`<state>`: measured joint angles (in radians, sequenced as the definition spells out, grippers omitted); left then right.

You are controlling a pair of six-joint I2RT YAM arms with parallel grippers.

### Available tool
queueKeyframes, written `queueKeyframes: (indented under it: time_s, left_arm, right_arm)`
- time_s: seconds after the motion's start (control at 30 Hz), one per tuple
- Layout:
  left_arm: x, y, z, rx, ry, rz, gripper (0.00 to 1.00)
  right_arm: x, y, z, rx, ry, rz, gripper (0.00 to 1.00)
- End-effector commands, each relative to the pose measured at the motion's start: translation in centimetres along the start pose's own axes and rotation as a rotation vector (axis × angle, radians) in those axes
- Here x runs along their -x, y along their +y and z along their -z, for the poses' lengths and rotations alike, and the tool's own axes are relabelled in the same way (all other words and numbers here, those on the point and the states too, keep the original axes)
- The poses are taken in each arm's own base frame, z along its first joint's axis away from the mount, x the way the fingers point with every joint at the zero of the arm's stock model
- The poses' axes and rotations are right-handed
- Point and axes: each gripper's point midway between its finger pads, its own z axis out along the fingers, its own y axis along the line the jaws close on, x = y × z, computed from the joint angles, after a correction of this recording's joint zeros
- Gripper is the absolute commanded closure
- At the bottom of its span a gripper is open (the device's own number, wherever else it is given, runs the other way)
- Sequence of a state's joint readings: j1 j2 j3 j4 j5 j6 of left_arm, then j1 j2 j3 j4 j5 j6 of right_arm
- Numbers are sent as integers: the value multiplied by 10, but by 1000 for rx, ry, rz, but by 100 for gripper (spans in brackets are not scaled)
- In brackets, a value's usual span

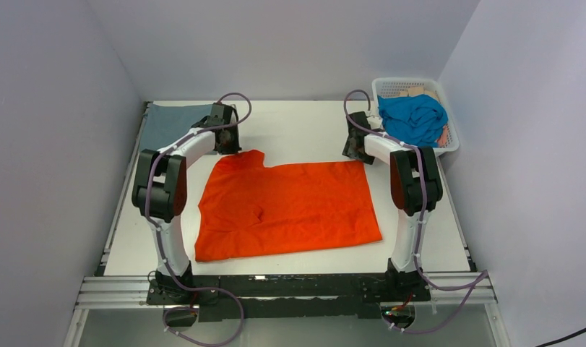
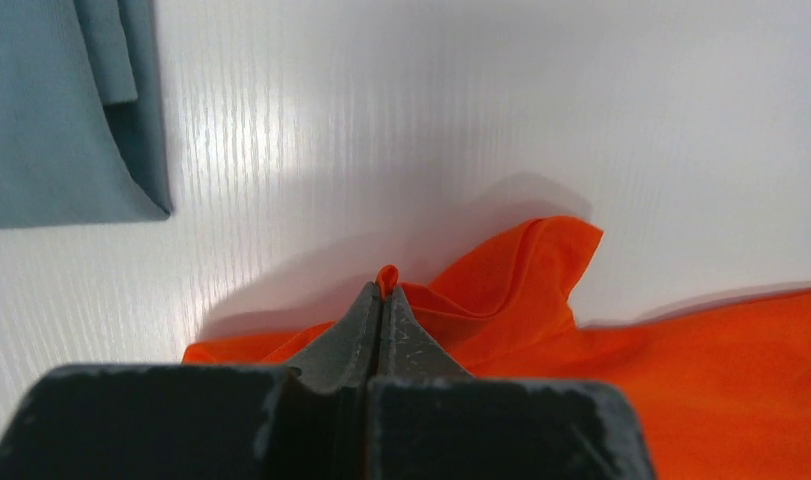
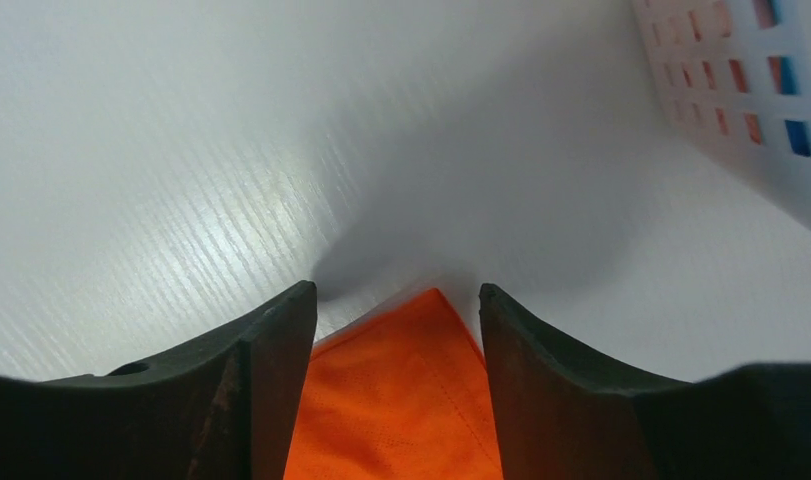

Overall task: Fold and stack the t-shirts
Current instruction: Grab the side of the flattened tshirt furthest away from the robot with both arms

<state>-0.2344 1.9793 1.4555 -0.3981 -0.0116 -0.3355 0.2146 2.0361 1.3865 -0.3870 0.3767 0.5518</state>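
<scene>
- Looking down from the top camera, I see the orange t-shirt (image 1: 290,206) spread mostly flat mid-table, long axis running left to right.
- Its far-left corner sticks out further toward the back than the rest of the far edge; I can't tell which end is the neck.
- Left gripper (image 2: 379,292): jaws pressed together on a small pinch of orange fabric at that far-left corner. The cloth is bunched and lifted around the tips.
- Right gripper (image 3: 396,295): fingers partly open and closing, holding nothing. The shirt's far-right corner lies on the table (image 1: 297,123) between them, point facing away from the wrist. I can't tell if the cloth touches either finger.
- Grey-blue t-shirt (image 1: 170,123): folded flat at the table's far-left corner, near the left gripper, apart from the orange one.
- White lattice basket (image 1: 398,85): far-right corner, just beside the right gripper. The turquoise t-shirt (image 1: 412,119) sits crumpled inside, heaped up to the rim.
</scene>
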Motion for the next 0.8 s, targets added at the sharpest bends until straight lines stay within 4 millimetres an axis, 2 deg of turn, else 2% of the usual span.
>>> queueKeyframes:
  time_s: [0.0,0.17,0.27,0.33,0.43,0.53,0.6,0.77]
  left_arm:
    - [14,-12,26,-54,-74,4,100]
    - [11,-15,38,-74,-91,10,100]
    - [8,-18,43,-90,-99,11,100]
    - [7,-21,47,-104,-102,12,100]
    - [3,-23,54,-119,-106,11,100]
    - [-5,-25,61,-133,-102,18,100]
    - [-10,-27,68,-146,-109,17,100]
    - [-23,-34,94,-172,-140,22,100]
  right_arm:
    - [-1,-9,6,-21,-12,1,41]
    - [-8,-12,13,-3,-8,-2,61]
    - [-3,-14,18,-7,-29,-1,76]
    - [2,-12,20,4,-47,6,89]
    - [8,-8,23,29,-58,33,99]
    - [11,-3,32,62,-73,51,100]
    - [14,1,45,98,-103,58,100]
    - [6,3,72,153,-129,78,100]
